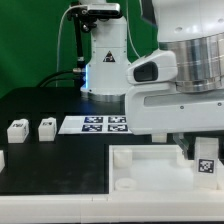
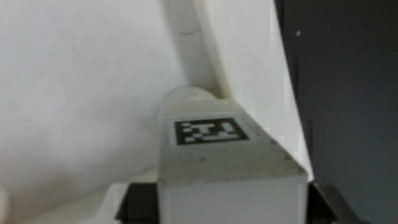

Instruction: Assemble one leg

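My gripper (image 1: pixel 204 152) is shut on a leg (image 1: pixel 206 163), a small white block with a black-and-white tag, and holds it over the right part of the large white tray (image 1: pixel 140 160). In the wrist view the held leg (image 2: pixel 217 150) fills the middle between the dark fingers (image 2: pixel 143 203), its tag facing the camera, its tip against the tray's raised wall (image 2: pixel 222 60). Two more legs (image 1: pixel 17 128) (image 1: pixel 46 127) stand on the black table at the exterior view's left.
The marker board (image 1: pixel 95 124) lies flat behind the tray, in front of the arm's base (image 1: pixel 105 60). Another white part (image 1: pixel 2 159) shows at the exterior view's left edge. A green backdrop stands behind the table.
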`<state>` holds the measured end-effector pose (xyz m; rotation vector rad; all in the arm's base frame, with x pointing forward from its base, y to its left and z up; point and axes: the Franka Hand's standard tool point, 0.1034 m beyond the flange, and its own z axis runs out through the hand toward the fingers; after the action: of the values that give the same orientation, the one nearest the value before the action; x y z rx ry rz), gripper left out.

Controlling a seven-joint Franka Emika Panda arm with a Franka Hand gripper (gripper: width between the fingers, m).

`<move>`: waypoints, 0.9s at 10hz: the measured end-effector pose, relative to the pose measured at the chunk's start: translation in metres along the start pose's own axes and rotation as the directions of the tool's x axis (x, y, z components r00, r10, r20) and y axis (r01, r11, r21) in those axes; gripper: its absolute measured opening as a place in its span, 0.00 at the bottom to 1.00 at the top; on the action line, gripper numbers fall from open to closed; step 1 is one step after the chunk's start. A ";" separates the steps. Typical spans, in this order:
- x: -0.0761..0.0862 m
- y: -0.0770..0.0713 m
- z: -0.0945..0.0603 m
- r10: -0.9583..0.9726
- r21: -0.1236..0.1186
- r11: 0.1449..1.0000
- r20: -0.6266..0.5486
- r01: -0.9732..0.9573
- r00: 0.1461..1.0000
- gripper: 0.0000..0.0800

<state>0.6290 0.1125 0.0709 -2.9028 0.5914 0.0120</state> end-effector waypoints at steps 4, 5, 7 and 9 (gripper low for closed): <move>-0.001 0.001 0.000 0.591 0.017 0.806 0.043 -0.592 0.806 0.38; -0.003 -0.001 0.001 0.714 0.019 0.696 0.078 -0.717 0.695 0.38; -0.003 0.000 0.001 0.844 0.008 0.526 0.119 -0.850 0.523 0.38; -0.002 0.002 0.004 0.892 0.026 0.438 0.114 -0.899 0.438 0.38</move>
<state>0.6267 0.1118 0.0669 -2.0942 1.9871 0.2420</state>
